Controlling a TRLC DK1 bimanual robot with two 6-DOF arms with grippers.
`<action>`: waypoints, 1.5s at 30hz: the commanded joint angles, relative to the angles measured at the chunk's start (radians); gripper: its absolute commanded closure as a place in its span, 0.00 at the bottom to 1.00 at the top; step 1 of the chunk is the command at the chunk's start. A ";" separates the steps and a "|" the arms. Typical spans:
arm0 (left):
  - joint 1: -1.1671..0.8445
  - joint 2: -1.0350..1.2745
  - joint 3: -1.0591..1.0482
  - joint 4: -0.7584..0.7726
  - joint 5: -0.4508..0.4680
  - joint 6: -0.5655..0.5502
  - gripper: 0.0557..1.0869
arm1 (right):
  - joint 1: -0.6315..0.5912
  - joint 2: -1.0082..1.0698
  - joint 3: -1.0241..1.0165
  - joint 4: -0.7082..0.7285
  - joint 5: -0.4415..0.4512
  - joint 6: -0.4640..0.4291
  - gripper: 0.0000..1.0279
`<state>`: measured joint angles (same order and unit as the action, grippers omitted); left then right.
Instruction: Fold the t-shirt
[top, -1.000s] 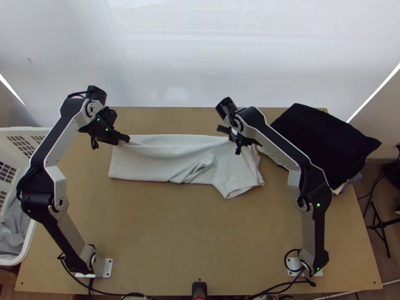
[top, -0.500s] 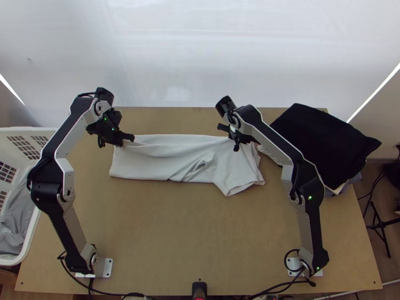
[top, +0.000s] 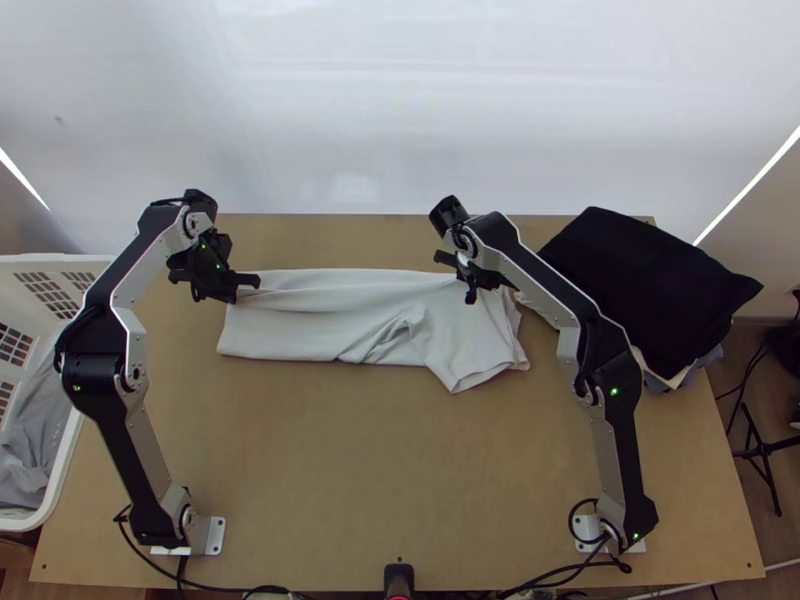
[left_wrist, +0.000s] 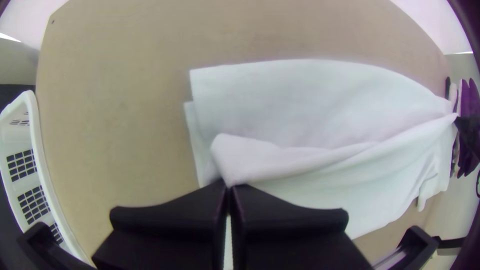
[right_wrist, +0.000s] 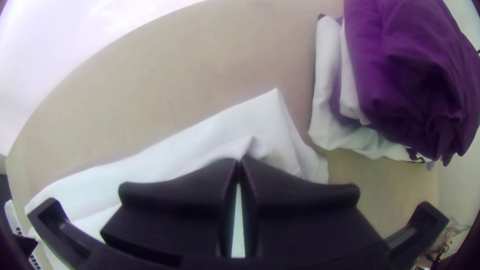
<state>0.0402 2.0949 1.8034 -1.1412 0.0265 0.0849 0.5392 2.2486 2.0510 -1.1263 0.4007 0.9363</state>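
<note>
- The t-shirt (top: 325, 335) lies on the table (top: 400, 480) as a long strip, its long axis running across from the left arm's side to the right arm's side, layers doubled lengthwise.
- The left gripper (left_wrist: 230, 187) has its fingers together, clamped on a raised fold of the shirt close to the plain end; that end, probably the hem, belongs to the left arm.
- The right gripper (right_wrist: 240, 160) also has its fingers together, pinching a small peak of cloth near the other end, where a sleeve (top: 475, 368) sticks out towards the table's near edge. The right arm is the nearer one there.
- A ridge of cloth runs between the two grips, roughly along the long axis. Both grips sit near the shirt's far long edge, so most of its width lies on the near side of them, towards the arms' bases.
- The coming move probably is to set the held cloth down where it is, let go and draw both grippers away.
- Uneven travel could skew the strip, and the sleeve's slanted bunching may need straightening.
- The dark pile (top: 650, 285) sits just past the sleeve end; the white basket (left_wrist: 39, 145) is off beyond the plain end, well apart.
</note>
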 joint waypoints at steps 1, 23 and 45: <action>0.020 0.008 -0.012 0.058 -0.002 -0.024 0.96 | -0.001 0.029 0.017 0.002 0.006 0.013 0.97; 0.010 -0.161 -0.056 0.170 0.220 -0.053 0.04 | 0.036 -0.009 0.110 0.022 0.204 0.102 0.58; 0.313 -0.269 -0.188 0.182 0.340 -0.243 0.04 | 0.145 -0.316 0.225 -0.118 -0.040 -0.281 0.29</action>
<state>0.2226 1.8553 1.6615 -0.9585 0.3000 -0.0811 0.6609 2.0346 2.2723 -1.1774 0.4778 0.8673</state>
